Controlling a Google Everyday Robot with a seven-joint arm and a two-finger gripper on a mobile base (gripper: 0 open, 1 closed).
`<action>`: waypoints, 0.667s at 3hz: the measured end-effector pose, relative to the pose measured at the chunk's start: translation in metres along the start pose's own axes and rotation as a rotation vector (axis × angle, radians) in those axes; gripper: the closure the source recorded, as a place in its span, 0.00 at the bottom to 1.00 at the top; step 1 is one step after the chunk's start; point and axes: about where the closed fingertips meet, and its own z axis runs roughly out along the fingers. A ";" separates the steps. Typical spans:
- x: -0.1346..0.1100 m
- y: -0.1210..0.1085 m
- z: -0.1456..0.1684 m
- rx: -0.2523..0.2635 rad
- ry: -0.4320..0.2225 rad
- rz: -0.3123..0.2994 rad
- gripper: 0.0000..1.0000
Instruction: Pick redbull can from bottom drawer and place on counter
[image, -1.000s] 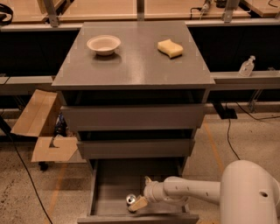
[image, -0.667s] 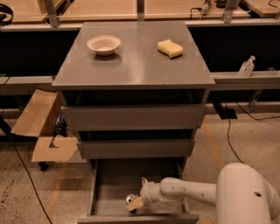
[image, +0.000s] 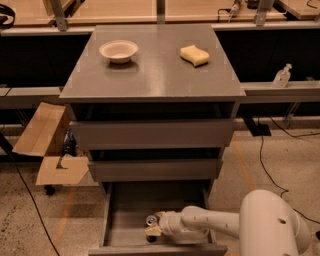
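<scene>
At the left edge of the frame, on the floor beside the cabinet, an opened cardboard box (image: 42, 145) stands with its flaps spread. It has nothing to do with the job.

The counter (image: 155, 80) fills the upper middle. A pale bowl (image: 118, 50) sits on its left part, with plenty of bare grey top around it. Below that, the two wider drawers (image: 152, 134) are pushed nearly in. At the bottom centre, the bottom drawer (image: 127, 212) is pulled out toward me.

The redbull can (image: 151, 219) stands upright inside the drawer, near its front wall and a little left of the middle, its shiny top facing up. The gripper (image: 154, 225) is down in the drawer right at the can, touching it or very nearly. From where I stand I cannot tell whether the claw has closed on the can or is only spread around it.

I'd say this is the grasping step: the reach is made, and the can is not yet lifted.

To the right, a yellow sponge (image: 194, 55) lies on the counter's right part. The white arm (image: 215, 223) runs low into the drawer from the robot's body at the lower right. A clear pump bottle (image: 282, 76) stands on a ledge at the far right.

The next move, as I judge it, calls for a firm hold on the can. It then needs a straight lift clear of the drawer wall and out past the upper drawer fronts. The open stretch between bowl and sponge looks the safest place to set it down.
</scene>
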 end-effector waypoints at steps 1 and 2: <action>0.008 -0.002 0.005 0.005 0.004 0.022 0.64; 0.003 -0.002 -0.002 0.007 -0.014 0.029 0.88</action>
